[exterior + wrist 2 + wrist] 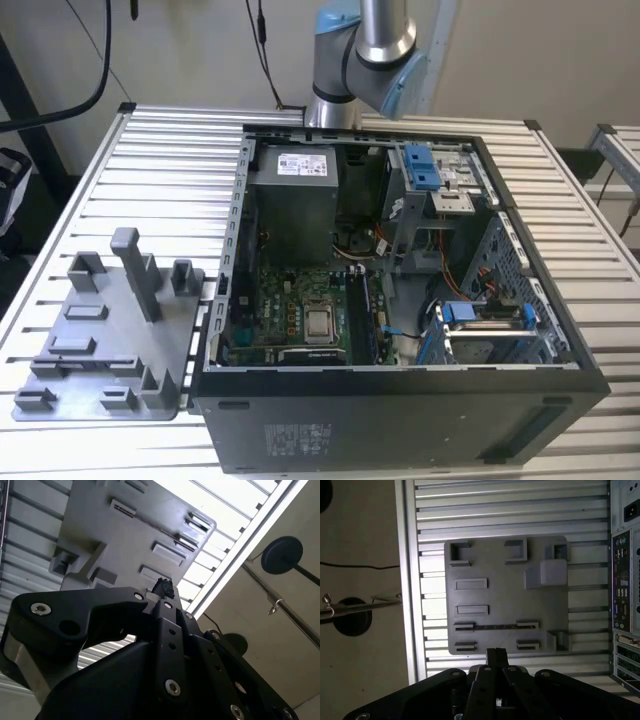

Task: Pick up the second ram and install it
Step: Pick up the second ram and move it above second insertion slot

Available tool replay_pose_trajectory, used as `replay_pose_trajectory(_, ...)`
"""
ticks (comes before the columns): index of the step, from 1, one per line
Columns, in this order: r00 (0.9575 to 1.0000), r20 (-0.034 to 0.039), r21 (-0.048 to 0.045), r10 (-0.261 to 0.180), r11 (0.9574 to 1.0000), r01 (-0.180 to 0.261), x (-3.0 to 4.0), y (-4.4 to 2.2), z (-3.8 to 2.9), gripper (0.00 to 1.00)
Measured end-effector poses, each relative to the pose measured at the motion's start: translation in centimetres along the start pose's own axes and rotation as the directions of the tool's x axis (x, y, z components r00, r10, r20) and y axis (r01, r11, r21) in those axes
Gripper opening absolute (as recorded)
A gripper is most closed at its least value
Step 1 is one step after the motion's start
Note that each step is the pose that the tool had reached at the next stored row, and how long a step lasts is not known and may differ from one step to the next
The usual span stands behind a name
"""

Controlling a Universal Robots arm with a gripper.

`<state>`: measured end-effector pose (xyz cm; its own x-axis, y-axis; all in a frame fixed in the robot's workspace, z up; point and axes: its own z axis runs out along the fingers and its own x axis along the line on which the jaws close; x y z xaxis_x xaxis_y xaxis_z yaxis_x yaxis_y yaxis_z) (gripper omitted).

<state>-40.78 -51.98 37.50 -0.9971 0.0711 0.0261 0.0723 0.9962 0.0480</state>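
Over the grey tray (510, 590) the gripper (496, 655) hangs clenched and empty, the second ram (495, 626) lying nearby, untouched.

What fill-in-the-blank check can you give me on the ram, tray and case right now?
The ram rests on the ___ tray. The tray stands toward the exterior view's ___, beside the case. The tool holds ___. The case's top side is ___, showing the boards inside.
Missing words: grey; left; nothing; open.
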Motion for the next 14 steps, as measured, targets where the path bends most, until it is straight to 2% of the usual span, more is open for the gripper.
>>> replay_pose_trajectory(5, 1.0, -0.0004, 0.0003, -0.008, 1.0, 0.008, 0.0, 0.0, 0.0, 0.11)
replay_pose_trajectory(14, 0.9974, -0.0035, 0.0018, -0.072, 0.9974, 0.072, 0.0, 0.0, 0.0, 0.11)
